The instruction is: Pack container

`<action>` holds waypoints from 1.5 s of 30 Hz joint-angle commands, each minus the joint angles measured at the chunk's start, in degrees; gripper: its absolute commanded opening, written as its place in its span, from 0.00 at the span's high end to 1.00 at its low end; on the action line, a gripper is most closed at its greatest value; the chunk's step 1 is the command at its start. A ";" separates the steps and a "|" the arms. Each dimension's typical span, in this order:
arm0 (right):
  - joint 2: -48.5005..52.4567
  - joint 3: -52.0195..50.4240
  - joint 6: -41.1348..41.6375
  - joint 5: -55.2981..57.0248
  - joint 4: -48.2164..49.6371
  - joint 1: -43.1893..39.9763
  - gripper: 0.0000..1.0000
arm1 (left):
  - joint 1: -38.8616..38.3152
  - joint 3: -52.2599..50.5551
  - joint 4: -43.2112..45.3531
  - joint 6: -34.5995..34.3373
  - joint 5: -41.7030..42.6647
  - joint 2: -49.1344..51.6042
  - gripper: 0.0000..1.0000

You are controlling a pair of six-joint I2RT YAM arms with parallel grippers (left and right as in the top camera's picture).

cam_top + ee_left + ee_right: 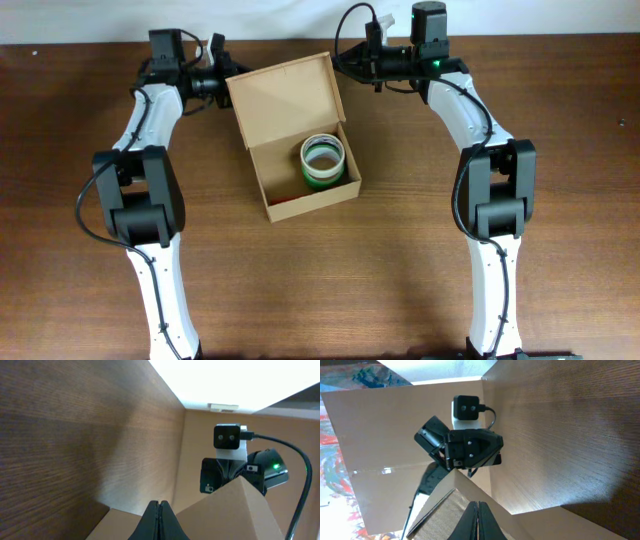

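- The container (pixel 312 203) sits toward the far edge of the desk (pixel 400 260), about midway between its left and right edges, and between my two arms
- Its long axis runs roughly left to right across the desk, a little skewed, with the right end turned toward the far edge
- The lid flap (pixel 285 95) is open, hinged on the container's far wall and leaning back toward the far edge of the desk
- My left claw (pixel 222 84) is just beside the flap's left edge, near its far-left corner, so the flap lies to that claw's right
- My right claw (pixel 343 62) is just beside the flap's far-right corner, so the flap lies to that claw's left
- Neither arm is clearly nearer, as both claws flank the flap at about the same closeness, and I cannot tell whether either one touches the cardboard
- Both claws are pressed together and pinching nothing: each wrist view shows its fingers (pixel 151 522) meeting in a thin seam, with the flap's edge close beside them
- I judge the coming move to be tipping the flap forward over the opening, which means pushing it from behind toward the near edge of the desk
- Count: one container with one flap, and two claws
- One ring of tape (pixel 323 160) lies flat in the container's right half, showing green and white bands, and I cannot tell whether it is one roll or several stacked
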 commanded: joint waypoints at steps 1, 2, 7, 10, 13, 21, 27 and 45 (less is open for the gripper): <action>-2.38 1.18 -0.13 -3.21 0.15 3.63 0.96 | -4.42 4.70 -4.83 7.41 -5.14 -1.38 0.98; -2.38 1.18 -0.13 -3.32 0.13 3.63 0.96 | -4.46 5.95 -7.21 8.81 -6.34 -1.88 0.98; -2.38 1.18 -0.13 -3.43 0.13 3.76 0.96 | -4.48 12.87 -20.41 15.85 -9.01 -3.19 0.98; -2.38 1.18 -0.17 -4.09 0.15 4.02 0.96 | -4.87 16.00 -28.87 19.87 -10.27 -3.26 0.98; -2.38 1.18 -0.17 -4.33 0.17 4.35 0.96 | -5.73 18.38 -34.82 23.15 -12.09 -3.30 0.98; -2.38 1.22 -1.49 -6.47 0.37 4.44 0.96 | -7.96 21.53 -40.24 24.98 -15.04 -5.20 0.98; -2.67 1.53 -3.80 -8.48 0.39 4.31 0.96 | -8.15 21.53 -47.25 28.26 -17.75 -7.43 0.98; -3.04 4.61 -2.93 -8.63 0.39 0.92 0.96 | -14.93 21.53 -61.75 32.70 -24.76 -10.67 0.98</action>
